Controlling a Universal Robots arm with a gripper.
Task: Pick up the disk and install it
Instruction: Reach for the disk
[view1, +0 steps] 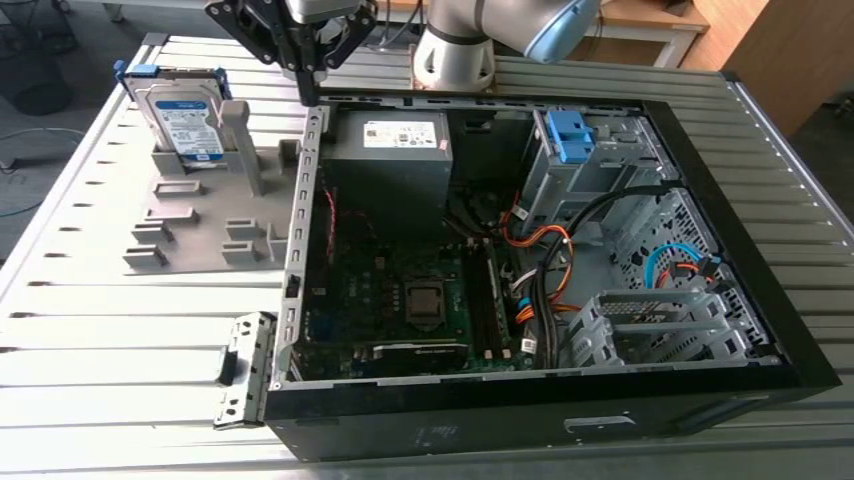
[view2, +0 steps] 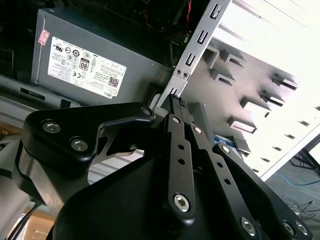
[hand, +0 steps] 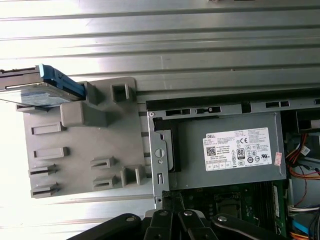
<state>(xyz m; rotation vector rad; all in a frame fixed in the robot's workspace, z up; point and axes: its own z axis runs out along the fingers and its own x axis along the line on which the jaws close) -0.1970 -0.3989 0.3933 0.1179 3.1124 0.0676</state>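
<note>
So the robot's at the very start of this one, the pick-up hasn't happened yet. The disk (view1: 180, 115) is sitting on its edge, upright, in a grey slotted holder (view1: 200, 220) on the ribbed metal table (view1: 107, 330), off to the exterior view's left of the open PC case (view1: 747, 300). You can see its white-and-blue label and the blue bracket (view1: 167, 72) round it. In the first wrist view the disk (hand: 37, 92) is at the far corner of that holder (hand: 85, 150), clear of the case.

The gripper (view1: 314, 95) hangs over the case's side wall, right about where the holder ends and the power supply (view1: 400, 135) begins. It's near the disk but not touching it. In the second wrist view the gripper (view2: 176, 100) looks pinched closed with nothing between the fingers, pointing down at the case rim next to the power supply (view2: 85, 65).

My read: this is the approach to the grab. Getting hold of it would call for spreading those fingers, sliding across over the holder, and lining up across the thin faces of the disk so it lifts straight out of its slot. The empty drive cage at the exterior view's near right corner of the case looks like where it's meant to go.
</note>
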